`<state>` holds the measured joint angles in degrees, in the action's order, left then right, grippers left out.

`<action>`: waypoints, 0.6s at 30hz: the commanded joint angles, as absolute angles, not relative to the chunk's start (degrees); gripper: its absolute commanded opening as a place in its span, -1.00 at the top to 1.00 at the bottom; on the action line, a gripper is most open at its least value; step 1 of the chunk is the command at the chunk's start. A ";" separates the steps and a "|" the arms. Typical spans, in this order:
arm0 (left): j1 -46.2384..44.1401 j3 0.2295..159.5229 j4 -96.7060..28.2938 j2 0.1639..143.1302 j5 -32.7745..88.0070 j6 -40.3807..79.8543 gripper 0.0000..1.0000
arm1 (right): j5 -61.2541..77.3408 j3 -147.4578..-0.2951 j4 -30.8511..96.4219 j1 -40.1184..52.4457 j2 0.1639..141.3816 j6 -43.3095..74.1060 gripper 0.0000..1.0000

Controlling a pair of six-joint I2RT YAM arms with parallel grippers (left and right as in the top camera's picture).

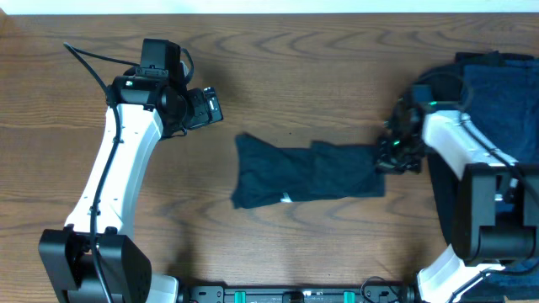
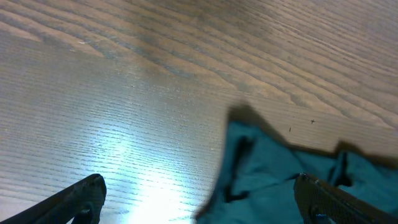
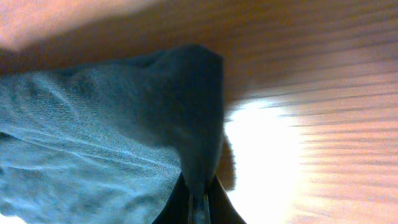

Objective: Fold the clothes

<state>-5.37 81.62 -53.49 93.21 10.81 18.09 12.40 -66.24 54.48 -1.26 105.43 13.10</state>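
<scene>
Dark garment (image 1: 303, 172): crumpled into a long strip at the middle of the counter (image 1: 278, 59), with a small white label (image 1: 287, 199) at its near edge.
Right end effector (image 1: 396, 156): pinched tight on the garment's right end.
Left end effector (image 1: 206, 107): spread wide, holding nothing, far-left of the garment and apart from it.
Navy cloth pile (image 1: 497, 84): far right edge.

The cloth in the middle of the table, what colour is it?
The cloth is plain dark navy; overhead shows it best.
</scene>
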 commanded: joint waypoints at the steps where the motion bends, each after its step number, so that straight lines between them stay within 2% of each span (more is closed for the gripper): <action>1: -5.32 82.30 -53.47 92.90 11.16 17.91 -0.96 | 9.39 -69.73 56.60 -5.30 102.54 11.68 0.98; 8: -5.34 82.30 -53.47 92.90 11.16 17.91 -0.96 | 9.43 -76.40 63.90 -7.03 98.43 11.64 0.97; 13: -5.34 82.30 -53.47 92.90 11.16 17.91 -0.96 | 12.27 -78.54 65.80 -3.07 94.65 11.53 0.97; 18: -5.34 82.30 -53.47 92.90 11.16 17.91 -0.96 | 21.08 -78.72 64.40 2.81 92.36 12.03 0.97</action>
